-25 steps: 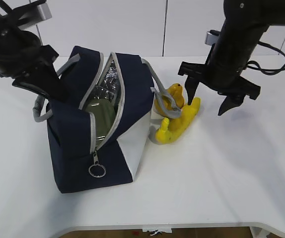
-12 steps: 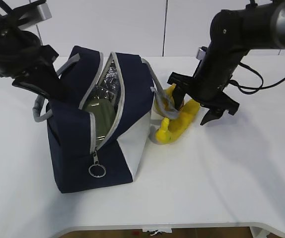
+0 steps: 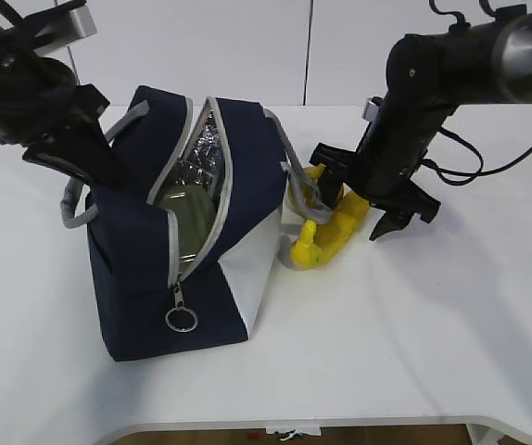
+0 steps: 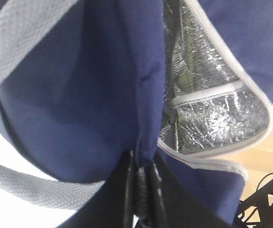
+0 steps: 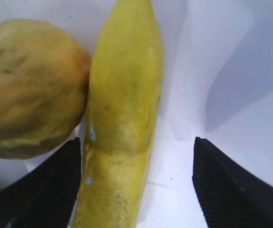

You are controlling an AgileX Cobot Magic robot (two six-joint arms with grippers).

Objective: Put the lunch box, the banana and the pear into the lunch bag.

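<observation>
Navy fabric, finely woven, forms the lunch bag (image 3: 192, 232), which stands on the white table (image 3: 414, 343) with its grey-edged zipper mouth gaping. Crinkled silvery lining (image 4: 198, 95) shows inside, and the pale sage-green lid of the lunch box (image 3: 187, 222) sits within the opening. A white lower panel covers the bag's near corner, a metal ring pull (image 3: 181, 320) hangs at the zipper's foot, and grey webbing handles (image 3: 81, 209) loop from each side.

Just right of the bag lies the banana (image 3: 335, 232), long, smooth and bright yellow with faint dark specks, on the tabletop. The pear (image 5: 29, 90), lumpy and yellow-orange with brownish mottling, rests against the banana's side; in the right wrist view the two touch. One grey handle droops in front of the pear.

Around the banana stands the right gripper (image 3: 359, 209), its black ribbed fingers (image 5: 227, 190) spread wide, one on each side of the fruit, with clear table showing between the banana and the finger on its far side from the pear.

At the bag's far left the left gripper (image 4: 143, 190) is pinched nearly closed on a fold of the navy cloth at the edge of the bag's opening.
</observation>
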